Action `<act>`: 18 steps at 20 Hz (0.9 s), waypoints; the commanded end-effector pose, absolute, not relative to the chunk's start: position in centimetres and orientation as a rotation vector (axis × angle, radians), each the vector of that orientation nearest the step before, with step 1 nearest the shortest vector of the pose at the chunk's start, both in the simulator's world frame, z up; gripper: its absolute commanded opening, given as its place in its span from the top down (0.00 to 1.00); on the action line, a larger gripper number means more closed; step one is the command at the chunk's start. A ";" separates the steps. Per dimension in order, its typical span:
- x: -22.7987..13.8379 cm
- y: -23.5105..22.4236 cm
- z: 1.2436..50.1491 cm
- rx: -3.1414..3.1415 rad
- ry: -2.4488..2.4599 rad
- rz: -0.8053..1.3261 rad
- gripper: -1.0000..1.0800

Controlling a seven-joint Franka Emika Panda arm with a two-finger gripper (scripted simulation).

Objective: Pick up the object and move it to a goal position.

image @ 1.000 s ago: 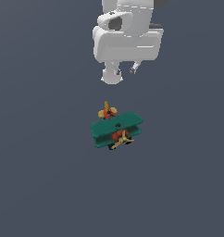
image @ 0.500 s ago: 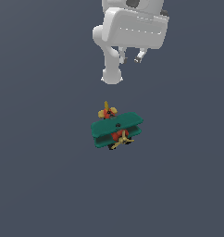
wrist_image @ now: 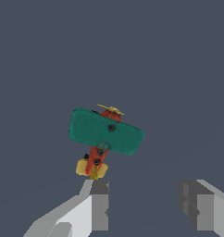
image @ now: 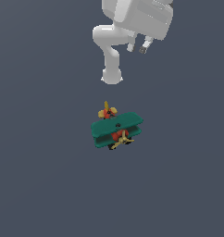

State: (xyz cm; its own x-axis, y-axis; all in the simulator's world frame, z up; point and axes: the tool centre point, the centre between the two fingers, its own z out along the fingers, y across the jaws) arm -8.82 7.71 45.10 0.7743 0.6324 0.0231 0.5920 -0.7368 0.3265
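Bare simulated test scene, flat untextured grey-blue ground [image: 40,185], no furnishings or walls

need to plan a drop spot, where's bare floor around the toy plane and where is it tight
Bare surface lies all around the toy biplane: on the exterior view's left and right of its green wings, and in front of its propeller. The only crowded stretch is behind its tail, where the arm and the open gripper hang above.
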 end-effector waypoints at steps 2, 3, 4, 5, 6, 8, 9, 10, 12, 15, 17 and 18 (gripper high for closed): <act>-9.1 8.4 45.9 2.596 1.012 0.181 0.38; -9.2 8.6 46.2 2.575 1.030 0.177 0.38; -9.3 8.7 46.4 2.554 1.048 0.173 0.38; -9.4 8.9 46.6 2.534 1.065 0.169 0.38; -9.5 9.1 46.8 2.513 1.082 0.164 0.38; -9.7 9.5 47.1 2.470 1.116 0.153 0.38; -9.8 9.7 47.3 2.449 1.132 0.146 0.38; -9.9 9.9 47.4 2.427 1.147 0.140 0.38; -10.1 10.3 47.7 2.384 1.178 0.125 0.38; -10.3 10.9 48.1 2.318 1.222 0.100 0.38; -10.5 11.4 48.2 2.274 1.250 0.082 0.38; -10.5 11.6 48.3 2.252 1.263 0.072 0.38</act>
State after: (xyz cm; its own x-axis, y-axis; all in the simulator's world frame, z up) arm -10.41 11.26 48.19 0.5748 0.7959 -0.1902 0.7618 -0.4357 0.4794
